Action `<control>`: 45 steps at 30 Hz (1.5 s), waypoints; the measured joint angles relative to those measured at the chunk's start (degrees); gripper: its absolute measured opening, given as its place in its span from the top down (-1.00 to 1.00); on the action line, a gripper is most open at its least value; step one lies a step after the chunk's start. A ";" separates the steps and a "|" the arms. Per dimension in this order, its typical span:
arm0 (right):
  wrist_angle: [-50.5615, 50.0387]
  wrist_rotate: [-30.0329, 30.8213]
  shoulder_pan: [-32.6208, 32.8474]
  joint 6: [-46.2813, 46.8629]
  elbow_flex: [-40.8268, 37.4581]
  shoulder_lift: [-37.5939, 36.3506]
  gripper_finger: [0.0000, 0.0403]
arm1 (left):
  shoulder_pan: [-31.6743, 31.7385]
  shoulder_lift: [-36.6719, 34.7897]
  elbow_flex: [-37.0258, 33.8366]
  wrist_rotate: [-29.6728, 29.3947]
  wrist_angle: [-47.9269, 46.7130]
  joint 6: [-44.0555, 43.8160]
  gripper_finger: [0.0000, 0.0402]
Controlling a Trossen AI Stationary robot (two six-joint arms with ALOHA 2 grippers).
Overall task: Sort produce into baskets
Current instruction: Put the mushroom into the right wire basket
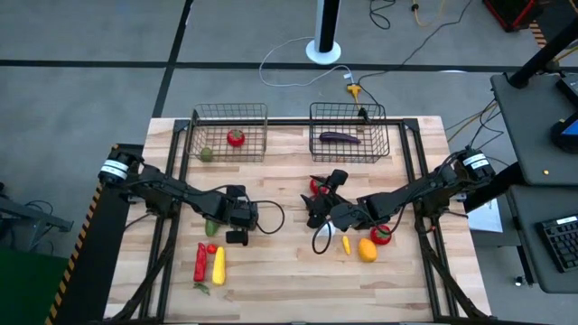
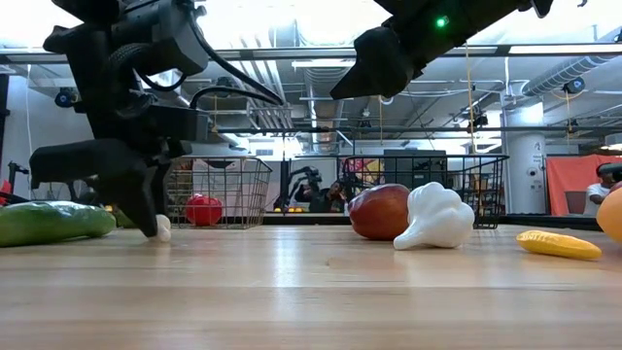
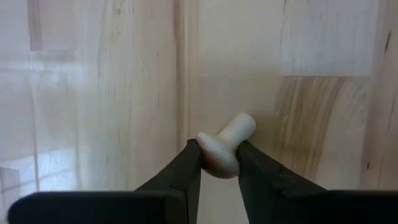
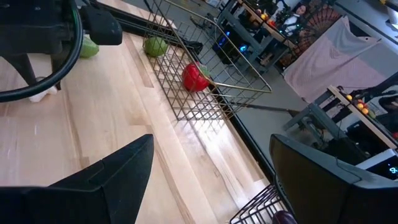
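Two wire baskets are set along the far edge of the wooden table point(image 1: 289, 271): the left basket point(image 1: 229, 133) is seen to hold a red round fruit point(image 1: 236, 137) and a green round one point(image 1: 207, 154), and the right basket point(image 1: 348, 132) a long purple vegetable point(image 1: 339, 137). The left gripper point(image 1: 237, 236) is lowered to the table surface in the left half, and in the left wrist view its two dark fingers point(image 3: 180, 177) are seen pressed against either side of a small white mushroom-shaped piece point(image 3: 222, 148), whose cap is pinched between them while its stem is pointed away from the wrist. In the low view the same white piece point(image 2: 162, 227) is shown at the fingertips, resting on the wood. A long green vegetable point(image 1: 211, 227) is seen just beside that gripper, and nearer the front edge a red long piece point(image 1: 200, 262) and a yellow long piece point(image 1: 219, 265) are laid side by side, with a small red round one point(image 1: 211, 248) just above them. The right gripper point(image 1: 315, 213) is held above the table near its middle, with its fingers spread wide and nothing between them, as the right wrist view shows. Near the right arm a small yellow piece point(image 1: 346, 245), an orange round fruit point(image 1: 367, 250) and a red round fruit point(image 1: 381, 236) are grouped on the wood. In the low view a dark-red fruit point(image 2: 379, 211) is seen touching a white bulb-shaped vegetable point(image 2: 434, 216).
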 joint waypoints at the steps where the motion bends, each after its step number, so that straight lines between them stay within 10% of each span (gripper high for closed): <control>1: -0.02 -0.01 0.00 0.00 0.00 0.00 -0.54 | -0.01 -0.08 -0.01 0.01 0.36 0.00 0.66; 17: 7.42 -25.84 0.00 -0.07 0.00 4.55 -0.54 | -0.10 -5.08 2.69 -5.90 25.24 4.57 0.64; 45: 11.94 -24.98 0.00 -3.73 0.12 6.64 0.31 | -0.75 -5.09 4.02 -4.04 36.40 7.15 0.64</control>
